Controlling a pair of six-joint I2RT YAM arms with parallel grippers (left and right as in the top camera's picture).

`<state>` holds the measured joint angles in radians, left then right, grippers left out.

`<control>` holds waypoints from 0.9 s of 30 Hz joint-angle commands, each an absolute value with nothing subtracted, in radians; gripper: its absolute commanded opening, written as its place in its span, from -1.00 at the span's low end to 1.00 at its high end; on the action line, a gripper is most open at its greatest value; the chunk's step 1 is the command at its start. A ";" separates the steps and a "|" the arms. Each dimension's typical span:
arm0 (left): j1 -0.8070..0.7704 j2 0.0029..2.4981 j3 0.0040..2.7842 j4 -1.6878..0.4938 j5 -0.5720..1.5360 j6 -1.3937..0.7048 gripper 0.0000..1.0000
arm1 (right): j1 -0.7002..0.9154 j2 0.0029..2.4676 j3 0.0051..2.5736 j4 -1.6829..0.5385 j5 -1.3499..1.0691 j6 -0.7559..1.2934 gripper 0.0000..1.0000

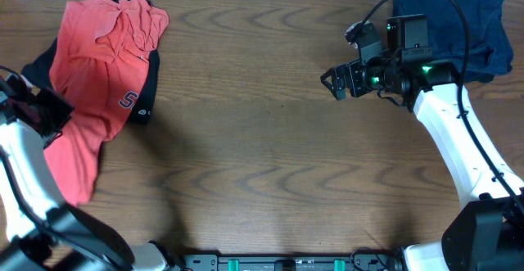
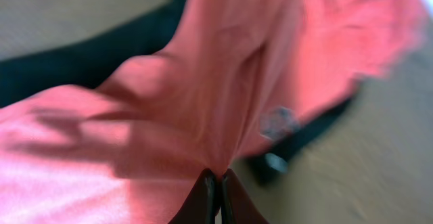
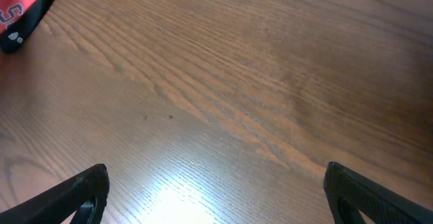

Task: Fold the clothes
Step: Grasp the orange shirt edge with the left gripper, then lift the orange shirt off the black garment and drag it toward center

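At the left end of the table (image 1: 262,181) the coral-red T-shirt (image 1: 86,66) lay rumpled over a black garment (image 1: 146,91), its lower part trailing toward the near edge. The left gripper (image 2: 218,183) had its jaws pressed together on a fold of that red cloth. Farther right, over bare wood, the right gripper (image 1: 336,83) hung with jaws spread wide and nothing between them, and the navy garment (image 1: 458,25) sat bunched in the far right corner.
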<state>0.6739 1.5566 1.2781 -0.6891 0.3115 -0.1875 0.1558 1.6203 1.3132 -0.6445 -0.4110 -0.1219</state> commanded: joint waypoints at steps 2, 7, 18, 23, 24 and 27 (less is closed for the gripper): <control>0.625 1.479 1.298 -0.733 0.543 -0.201 -0.88 | 0.143 1.622 1.332 -0.648 -0.408 -0.120 0.95; 0.477 1.415 1.298 -0.765 0.574 -0.205 -0.89 | 0.091 1.607 1.333 -0.661 -0.474 -0.078 0.94; -0.036 1.428 1.298 -0.515 0.506 -0.366 -0.88 | -0.044 1.531 1.333 -0.765 -0.558 -0.058 0.93; -0.212 1.503 1.298 -0.347 0.405 -0.476 -0.88 | -0.083 1.518 1.333 -0.826 -0.558 -0.061 0.93; -0.240 1.523 1.298 -0.310 0.402 -0.490 -0.88 | -0.088 1.518 1.333 -0.834 -0.557 -0.061 0.93; -0.314 1.585 1.298 -0.200 0.403 -0.535 -0.88 | -0.103 1.518 1.333 -0.859 -0.554 -0.062 0.93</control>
